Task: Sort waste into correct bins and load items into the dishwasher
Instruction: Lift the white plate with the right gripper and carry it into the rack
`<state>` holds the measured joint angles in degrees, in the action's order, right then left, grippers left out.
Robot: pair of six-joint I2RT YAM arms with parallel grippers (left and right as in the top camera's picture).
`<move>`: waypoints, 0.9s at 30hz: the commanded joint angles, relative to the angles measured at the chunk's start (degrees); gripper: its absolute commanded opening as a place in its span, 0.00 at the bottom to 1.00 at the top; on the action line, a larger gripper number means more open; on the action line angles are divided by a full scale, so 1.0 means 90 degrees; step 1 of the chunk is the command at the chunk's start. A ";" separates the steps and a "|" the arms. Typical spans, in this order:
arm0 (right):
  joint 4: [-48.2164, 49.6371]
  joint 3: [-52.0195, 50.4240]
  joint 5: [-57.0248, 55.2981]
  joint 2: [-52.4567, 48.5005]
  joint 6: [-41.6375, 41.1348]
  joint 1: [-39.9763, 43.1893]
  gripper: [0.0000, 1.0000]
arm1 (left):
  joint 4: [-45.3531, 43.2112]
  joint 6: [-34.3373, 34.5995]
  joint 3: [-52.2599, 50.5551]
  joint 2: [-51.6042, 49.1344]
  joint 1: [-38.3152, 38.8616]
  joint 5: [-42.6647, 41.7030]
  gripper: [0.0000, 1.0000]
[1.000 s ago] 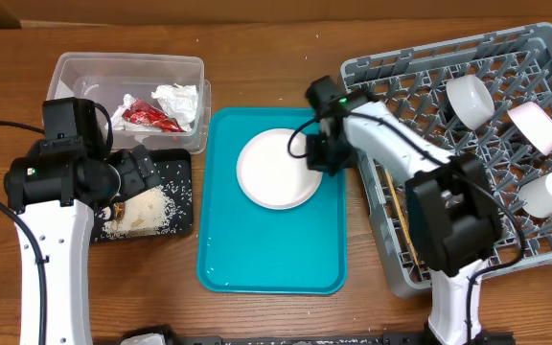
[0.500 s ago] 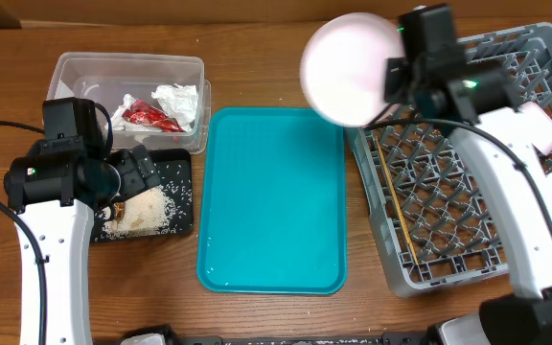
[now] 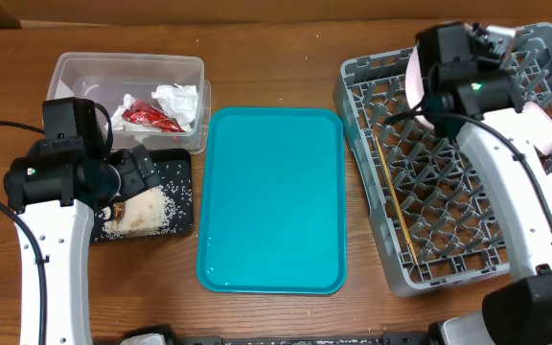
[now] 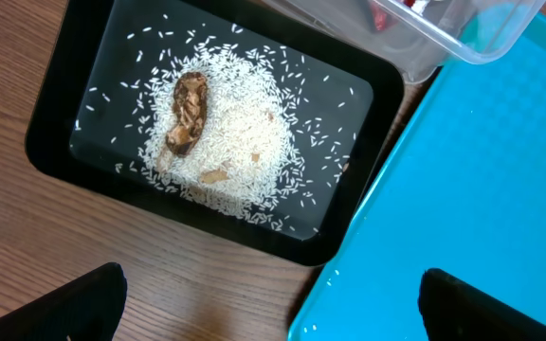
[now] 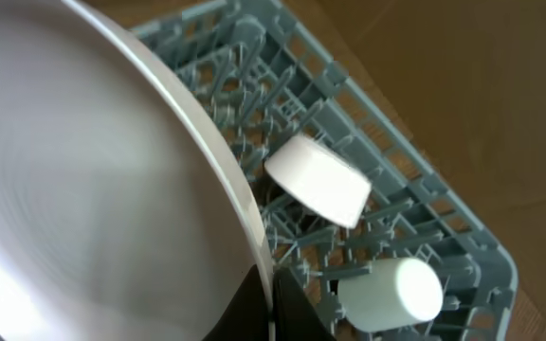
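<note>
My right gripper [image 3: 429,69] is shut on the rim of the large white plate [image 3: 413,77] and holds it on edge over the back left part of the grey dish rack [image 3: 448,240]. The right wrist view shows the fingers [image 5: 268,305] pinching the plate [image 5: 93,189]. White cups [image 5: 316,180] [image 5: 391,294] lie in the rack [image 5: 444,223]. Chopsticks [image 3: 391,196] lie in the rack's left side. My left gripper [image 4: 273,322] is open and empty over the table, beside the black tray [image 4: 55,104] of rice [image 4: 240,156] and a brown scrap [image 4: 186,112].
The clear tub [image 3: 84,69] at the back left holds a red wrapper [image 3: 147,117] and crumpled napkins [image 3: 175,99]. The teal tray [image 3: 271,201] lies in the middle with nothing on it. The left arm [image 3: 56,182] stands over the black tray [image 3: 178,172].
My right gripper lifted the plate off the teal tray, carried it right and back, and turned it on edge over the rack. The left arm has not moved.
</note>
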<state>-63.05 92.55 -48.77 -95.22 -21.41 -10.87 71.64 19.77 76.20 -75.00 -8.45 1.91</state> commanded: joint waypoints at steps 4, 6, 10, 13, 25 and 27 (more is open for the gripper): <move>0.0163 -0.0869 0.0461 -0.0032 -0.0578 -0.0005 0.04 | 0.0007 0.0119 0.0049 0.0041 -0.0017 -0.0056 1.00; 0.0146 -0.0918 0.0673 -0.0032 -0.0680 -0.0005 0.04 | -0.0010 0.0121 0.0049 0.0041 -0.0017 -0.0058 1.00; 0.0134 -0.0918 0.0886 -0.0032 -0.0792 -0.0073 0.04 | -0.0007 0.0141 0.0049 0.0041 -0.0017 -0.0107 1.00; 0.0134 -0.0920 0.0886 -0.0032 -0.0799 -0.0197 0.04 | -0.0010 0.0141 0.0049 0.0041 -0.0017 -0.0170 1.00; -0.0041 -0.0920 0.1717 -0.0032 -0.0792 -0.0631 0.17 | -0.0007 0.0138 0.0049 0.0041 -0.0017 -0.0170 1.00; -0.0165 -0.0920 0.1797 -0.0029 -0.0794 -0.0631 0.36 | -0.0007 0.0138 0.0049 0.0041 -0.0017 -0.0170 1.00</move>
<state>-63.70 84.18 -36.03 -95.42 -27.90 -16.27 71.61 19.79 76.20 -75.00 -8.45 1.06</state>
